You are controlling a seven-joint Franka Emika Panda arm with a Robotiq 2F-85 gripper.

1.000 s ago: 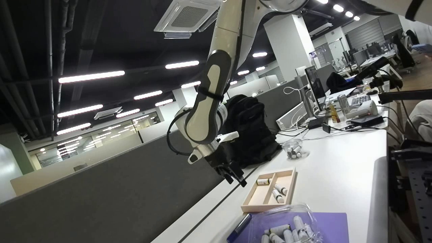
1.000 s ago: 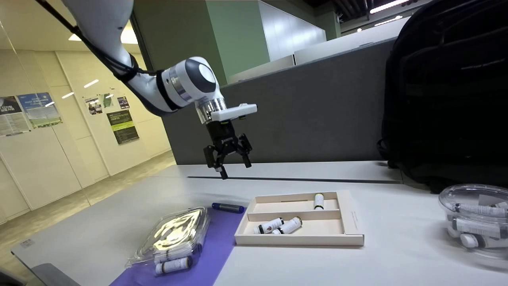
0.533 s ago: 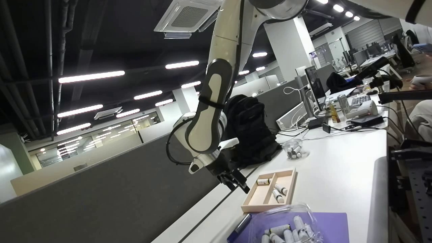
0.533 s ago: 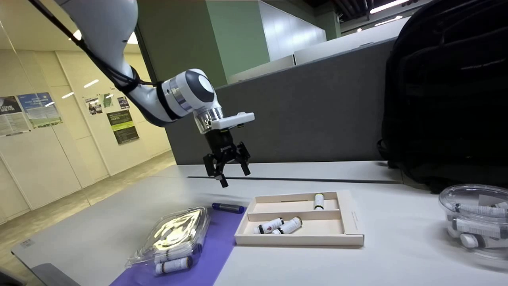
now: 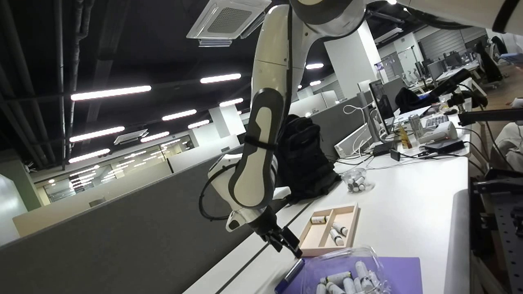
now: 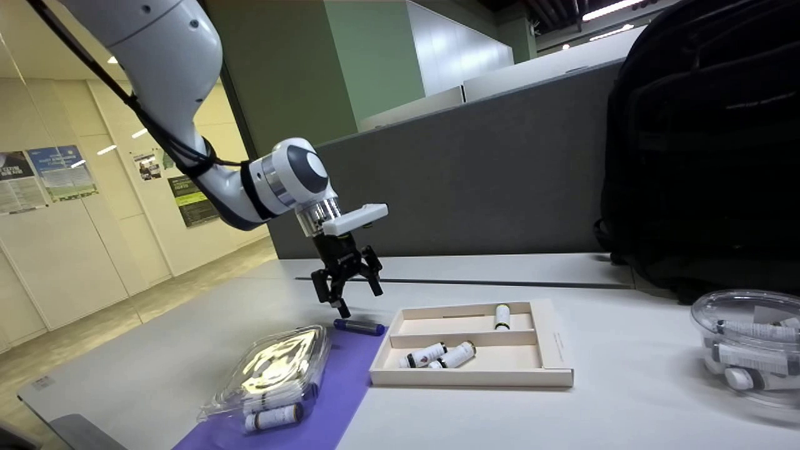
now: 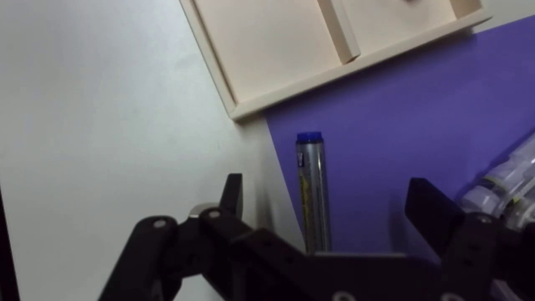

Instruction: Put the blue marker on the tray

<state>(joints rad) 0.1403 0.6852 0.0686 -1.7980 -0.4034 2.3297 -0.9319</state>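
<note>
The blue marker lies flat at the edge of a purple sheet, close to the tray's near corner; it shows in both exterior views. In the wrist view the marker has a blue end and a silver barrel, its lower part hidden by the gripper. The light-wood tray has a divider and holds a few small white bottles; its rim shows in the wrist view. My gripper is open and empty, pointing down just above the marker. Its fingers stand either side of the marker, apart from it.
A clear plastic container with white bottles sits on the purple sheet near the right finger in the wrist view. A round clear jar stands beyond the tray. A black backpack and grey partition line the back.
My gripper has moved down, in an exterior view also slightly left, closing in on the marker. It stays open. The marker and tray have not moved.
</note>
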